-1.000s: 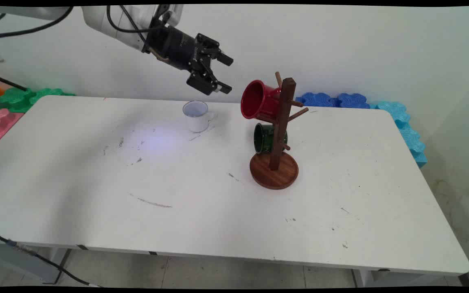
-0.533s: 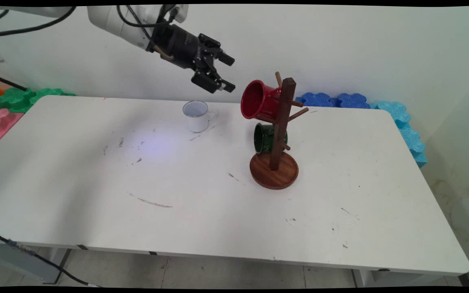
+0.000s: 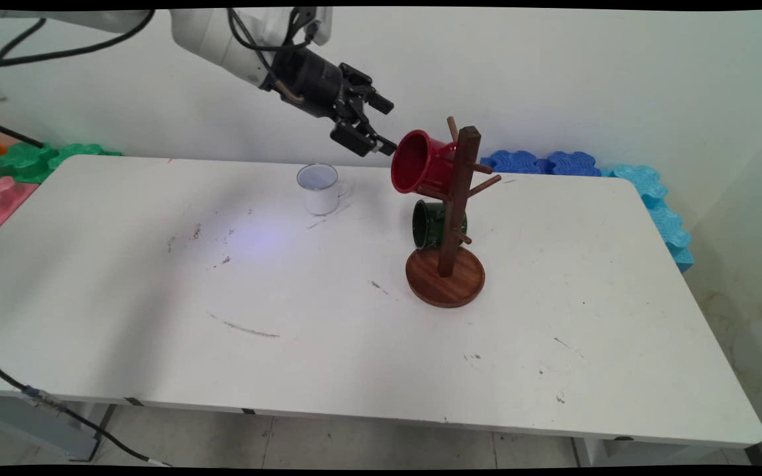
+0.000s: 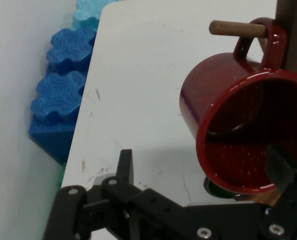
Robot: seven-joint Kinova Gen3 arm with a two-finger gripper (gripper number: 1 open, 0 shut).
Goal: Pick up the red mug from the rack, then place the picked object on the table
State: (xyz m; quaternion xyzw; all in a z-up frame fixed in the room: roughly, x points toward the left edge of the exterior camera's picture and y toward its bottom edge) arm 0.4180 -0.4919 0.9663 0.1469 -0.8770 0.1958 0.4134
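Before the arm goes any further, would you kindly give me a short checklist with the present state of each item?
1. Pincer open: ok.
2. Pincer empty: ok.
3. Red mug hung by its handle on a peg of the wooden mug tree: ok.
4. One finger in front of the red mug's mouth, the other outside: ok.
5. Finger touching the rim: cannot tell.
6. White mug apart from the pincer: ok.

Green mug point(image 4: 214, 189) mostly hidden, red mug point(image 4: 238, 125) cut off.
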